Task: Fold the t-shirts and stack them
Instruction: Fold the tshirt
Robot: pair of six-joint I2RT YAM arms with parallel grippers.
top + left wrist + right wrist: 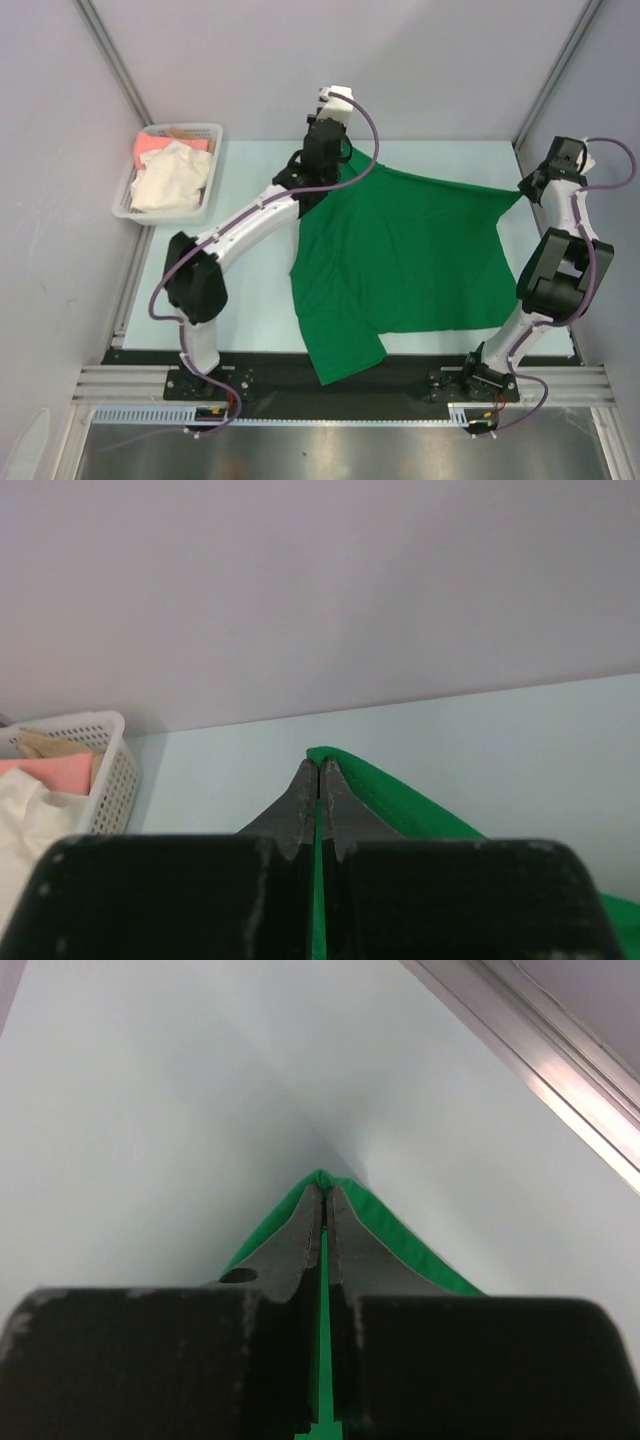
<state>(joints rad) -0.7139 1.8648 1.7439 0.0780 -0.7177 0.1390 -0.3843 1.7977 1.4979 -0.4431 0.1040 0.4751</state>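
A bright green t-shirt (410, 255) is stretched out over the pale table, its near sleeve hanging over the front edge. My left gripper (338, 150) is shut on the shirt's far left corner; green cloth (400, 805) shows between and beside its fingers (300, 805). My right gripper (525, 188) is shut on the far right corner; cloth (405, 1250) wraps round its fingers (300, 1235). The cream-white shirt (170, 180) and salmon-pink shirt (155, 148) lie in the basket, also seen in the left wrist view (30, 810).
A white lattice basket (212, 165) stands at the table's far left, also in the left wrist view (115, 770). Grey walls close the back and sides. A metal rail (540, 1040) runs along the table's right edge.
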